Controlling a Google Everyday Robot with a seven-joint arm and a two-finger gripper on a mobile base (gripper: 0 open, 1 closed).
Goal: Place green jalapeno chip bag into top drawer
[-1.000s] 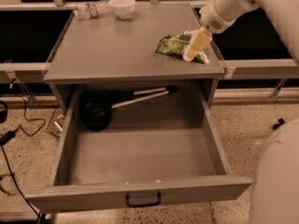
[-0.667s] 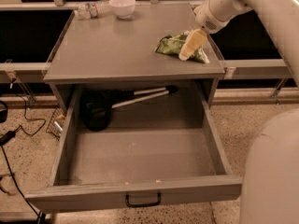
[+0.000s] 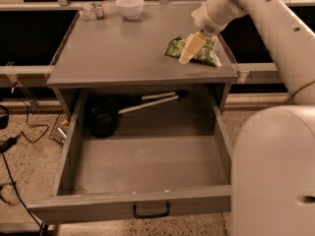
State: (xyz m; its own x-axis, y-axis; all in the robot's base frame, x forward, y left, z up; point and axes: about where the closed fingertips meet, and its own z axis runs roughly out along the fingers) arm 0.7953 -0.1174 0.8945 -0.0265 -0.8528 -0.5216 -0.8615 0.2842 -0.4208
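Note:
The green jalapeno chip bag (image 3: 208, 54) lies on the grey counter top (image 3: 118, 53), near its right front corner. My gripper (image 3: 191, 47) comes down from the upper right and hovers above the bag's middle, covering part of it. The bag rests on the counter and is not lifted. The top drawer (image 3: 147, 166) is pulled wide open below the counter, its front panel and black pull handle (image 3: 151, 211) nearest the camera.
A black ladle-like utensil (image 3: 102, 119) with a long pale handle lies at the drawer's back left. A clear plastic bottle (image 3: 96, 10) lies on its side beside a white bowl (image 3: 130, 6) at the counter's far edge. My white body (image 3: 275, 171) fills the lower right. Cables lie on the floor at left.
My gripper has shifted a little to the left across the bag, so more of the bag now shows to its right. The bag and the drawer have not moved.

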